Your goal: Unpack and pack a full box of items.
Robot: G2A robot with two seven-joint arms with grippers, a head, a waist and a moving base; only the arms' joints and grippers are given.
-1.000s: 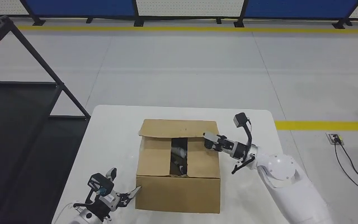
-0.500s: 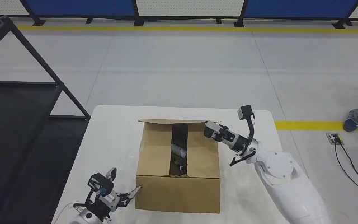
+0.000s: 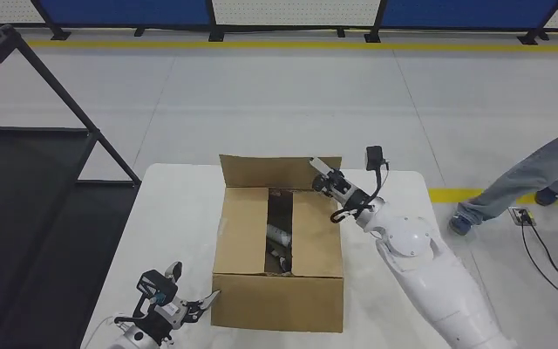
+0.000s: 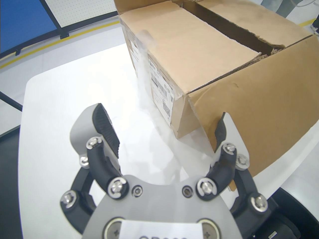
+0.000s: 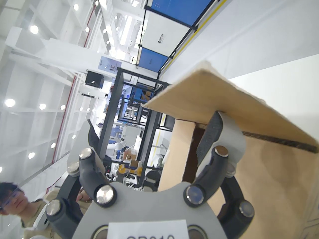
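A brown cardboard box (image 3: 279,262) stands in the middle of the white table (image 3: 166,218). Its two long top flaps lie nearly shut with a dark gap between them, where several items (image 3: 279,240) show. The back flap (image 3: 266,171) stands upright. My right gripper (image 3: 321,177) is at the box's back right corner, open, with one finger (image 5: 211,130) against the underside of that flap (image 5: 224,105). My left gripper (image 3: 193,286) hovers low at the box's front left corner (image 4: 184,95), open (image 4: 162,115) and holding nothing, one fingertip close to the front wall.
A black metal frame (image 3: 52,113) stands off the table's left side. Bare table lies left of the box and in a narrower strip to its right (image 3: 375,288). A cable and floor socket (image 3: 521,216) lie on the floor to the right.
My right gripper has moved toward the table's back edge and pushed the back flap from lying over the box to standing upright. The left arm has kept still.
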